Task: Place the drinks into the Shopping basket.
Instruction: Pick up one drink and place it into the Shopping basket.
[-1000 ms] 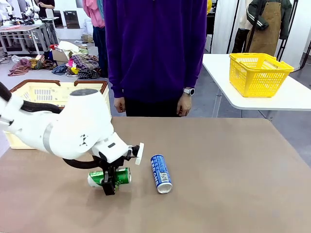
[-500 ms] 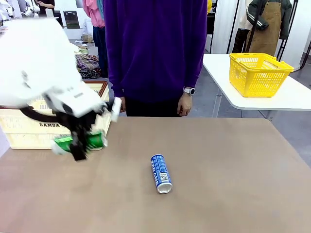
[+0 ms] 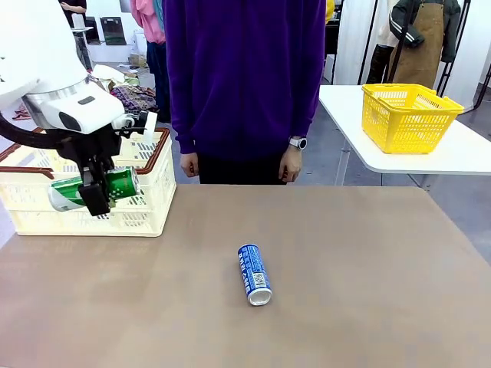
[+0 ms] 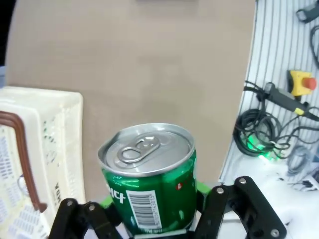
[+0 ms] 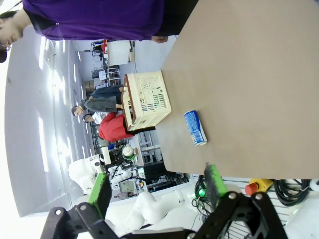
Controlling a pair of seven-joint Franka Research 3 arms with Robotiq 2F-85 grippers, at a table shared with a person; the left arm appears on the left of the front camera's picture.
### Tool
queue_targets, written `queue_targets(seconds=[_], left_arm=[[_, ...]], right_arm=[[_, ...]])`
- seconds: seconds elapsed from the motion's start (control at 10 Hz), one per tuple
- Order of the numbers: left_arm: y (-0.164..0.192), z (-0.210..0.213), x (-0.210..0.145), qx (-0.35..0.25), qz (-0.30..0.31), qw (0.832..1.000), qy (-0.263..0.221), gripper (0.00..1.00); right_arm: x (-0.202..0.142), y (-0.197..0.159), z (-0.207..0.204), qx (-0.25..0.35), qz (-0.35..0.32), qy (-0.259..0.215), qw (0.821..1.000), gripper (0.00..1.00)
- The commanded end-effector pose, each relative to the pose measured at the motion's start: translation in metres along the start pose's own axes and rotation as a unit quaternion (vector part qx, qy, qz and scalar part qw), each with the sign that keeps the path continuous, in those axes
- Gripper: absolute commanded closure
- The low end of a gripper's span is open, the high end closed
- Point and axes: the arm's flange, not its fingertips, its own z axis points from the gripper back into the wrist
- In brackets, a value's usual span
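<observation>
My left gripper (image 3: 96, 192) is shut on the green drink can (image 3: 93, 188), holding it on its side in the air in front of the cream Shopping basket (image 3: 146, 218) at the table's left. The left wrist view shows the green can (image 4: 149, 184) between the fingers, silver top facing the camera, with the basket's corner (image 4: 45, 129) to its left. The blue drink can (image 3: 254, 274) lies on its side mid-table, also visible as the blue can (image 5: 195, 128) in the right wrist view. My right gripper (image 5: 157, 186) is open and holds nothing, well away from the basket (image 5: 147, 99).
A person in a purple top (image 3: 245, 77) stands at the far table edge, hands hanging down. A bright yellow mesh basket (image 3: 409, 115) sits on a white side table at the right. Brown tabletop (image 3: 368, 291) lies bare around the blue can.
My left gripper has lifted the green can off the table and carried it left and away, up to the basket's front. The blue can has not moved.
</observation>
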Motion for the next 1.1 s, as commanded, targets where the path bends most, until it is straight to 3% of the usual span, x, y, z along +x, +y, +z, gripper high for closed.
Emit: queue_targets(seconds=[0.0,0.2,0.3,0.4,0.5,0.6,0.8,0.9,1.0], left_arm=[[-0.008,0.004,0.003,-0.003,-0.007,1.0,0.008,1.0],[-0.004,-0.001,0.003,-0.005,-0.007,1.0,0.003,1.0],[0.017,0.028,0.001,-0.01,0.142,0.99,0.007,1.0],[0.045,0.049,-0.003,-0.015,0.242,0.97,-0.026,1.0],[0.081,0.055,-0.01,-0.039,0.337,0.938,-0.073,1.0],[0.111,0.047,-0.017,-0.04,0.432,0.895,-0.103,1.0],[0.161,0.032,-0.027,0.017,0.562,0.814,-0.147,1.0],[0.182,0.029,-0.03,0.057,0.582,0.795,-0.162,1.0],[0.202,0.025,-0.033,0.09,0.586,0.788,-0.166,1.0]], right_arm=[[0.002,0.005,0.0,0.012,-0.004,-0.002,1.0,0.0],[0.002,0.005,0.0,0.012,-0.004,-0.002,1.0,0.0],[0.002,0.005,0.0,0.012,-0.004,-0.002,1.0,0.0],[0.002,0.005,0.0,0.012,-0.004,-0.002,1.0,0.0],[0.002,0.005,0.0,0.012,-0.004,-0.002,1.0,0.0],[0.002,0.005,0.0,0.012,-0.004,-0.002,1.0,0.0],[0.002,0.005,0.0,0.012,-0.004,-0.002,1.0,0.0],[0.002,0.005,0.0,0.012,-0.004,-0.002,1.0,0.0],[0.002,0.005,0.0,0.012,-0.004,-0.002,1.0,0.0]])
